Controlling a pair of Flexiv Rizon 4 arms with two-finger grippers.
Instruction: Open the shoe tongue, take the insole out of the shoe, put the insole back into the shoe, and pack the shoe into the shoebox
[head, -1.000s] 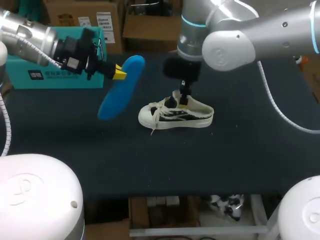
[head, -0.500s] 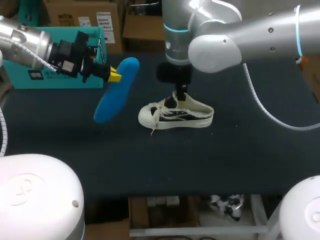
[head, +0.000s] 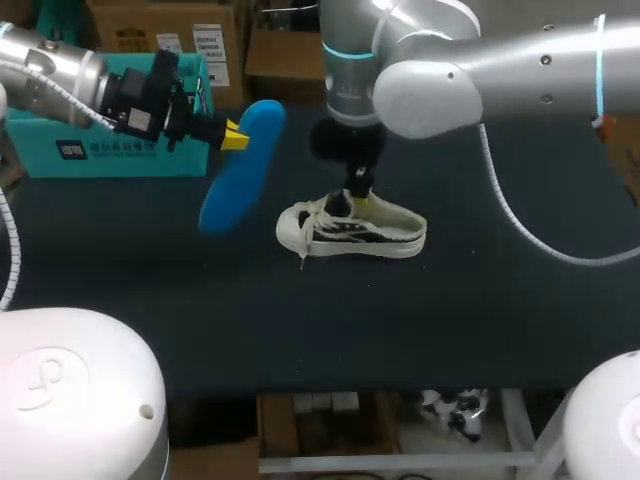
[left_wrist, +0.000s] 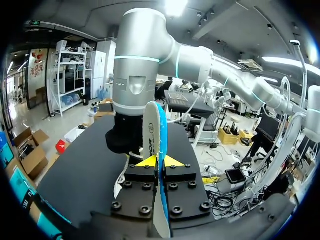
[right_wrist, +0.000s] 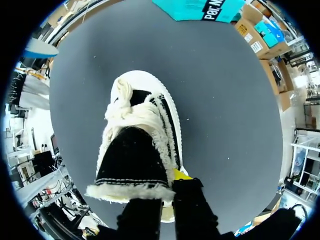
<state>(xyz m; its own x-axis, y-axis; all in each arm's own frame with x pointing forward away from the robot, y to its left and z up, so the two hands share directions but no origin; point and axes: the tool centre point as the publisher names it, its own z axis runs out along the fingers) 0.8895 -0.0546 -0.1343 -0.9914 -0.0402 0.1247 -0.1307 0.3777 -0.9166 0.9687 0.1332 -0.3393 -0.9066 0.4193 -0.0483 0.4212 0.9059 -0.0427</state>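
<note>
Left gripper (head: 236, 138), fingers clamped on blue insole (head: 240, 165), rose slightly, upper left (already out of shoe (head: 350, 228)); reinsertion next.

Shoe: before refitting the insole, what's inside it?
Only the right gripper shows at the shoe opening; the raised tongue hides the rest. Left gripper holds the insole outside.
</note>
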